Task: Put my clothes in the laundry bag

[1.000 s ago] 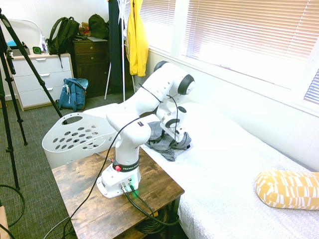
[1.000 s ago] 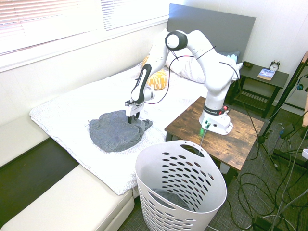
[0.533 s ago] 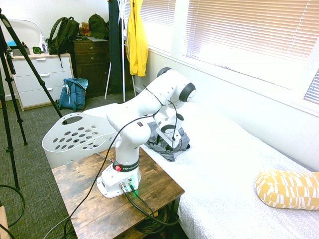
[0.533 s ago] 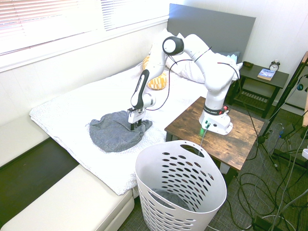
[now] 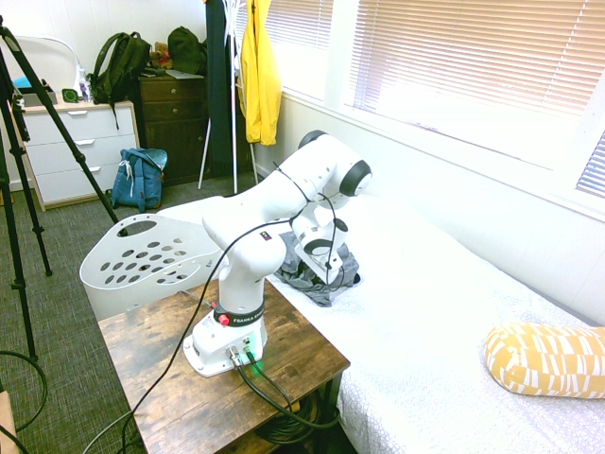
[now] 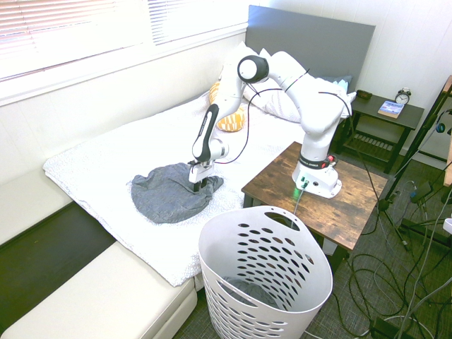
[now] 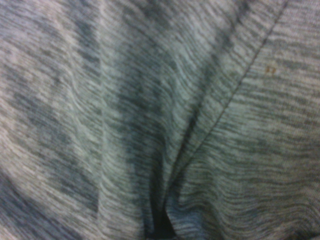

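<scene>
My gripper is down at the clothes

The grey clothes lie rumpled on the bed; I can't tell whether I'm open or closed. In the second exterior view, the laundry basket, dark fabric inside, stands nearer, right.

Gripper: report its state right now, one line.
Gripper: down at the dark grey garment on the bed; whether it is open or has closed on the cloth cannot be told.
</scene>
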### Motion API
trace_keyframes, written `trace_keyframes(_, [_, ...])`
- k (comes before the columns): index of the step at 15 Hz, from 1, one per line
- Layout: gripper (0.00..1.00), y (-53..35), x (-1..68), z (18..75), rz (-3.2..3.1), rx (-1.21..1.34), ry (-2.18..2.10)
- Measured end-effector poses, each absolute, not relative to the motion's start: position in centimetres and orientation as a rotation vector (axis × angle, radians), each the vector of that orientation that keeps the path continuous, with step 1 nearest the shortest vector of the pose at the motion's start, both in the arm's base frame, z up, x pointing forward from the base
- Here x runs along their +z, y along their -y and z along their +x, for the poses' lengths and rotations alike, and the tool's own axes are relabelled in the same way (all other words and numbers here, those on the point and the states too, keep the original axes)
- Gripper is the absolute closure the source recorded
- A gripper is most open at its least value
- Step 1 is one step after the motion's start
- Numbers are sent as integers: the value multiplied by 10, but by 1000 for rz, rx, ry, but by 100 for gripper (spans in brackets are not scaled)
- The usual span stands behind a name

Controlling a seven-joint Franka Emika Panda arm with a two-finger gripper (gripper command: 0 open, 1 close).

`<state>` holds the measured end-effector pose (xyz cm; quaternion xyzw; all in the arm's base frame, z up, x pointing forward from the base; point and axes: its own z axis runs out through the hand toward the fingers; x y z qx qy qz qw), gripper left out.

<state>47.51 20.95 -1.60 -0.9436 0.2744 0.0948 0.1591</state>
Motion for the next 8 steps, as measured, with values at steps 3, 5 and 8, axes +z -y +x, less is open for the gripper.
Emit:
trace_keyframes(3, [100, -210, -18, 474, -2696, 277, -784])
trace_keyframes(5, [100, -213, -18, 472, -2693, 283, -781])
trace_keyframes(8, [100, -215, -18, 471, -2689, 286, -783])
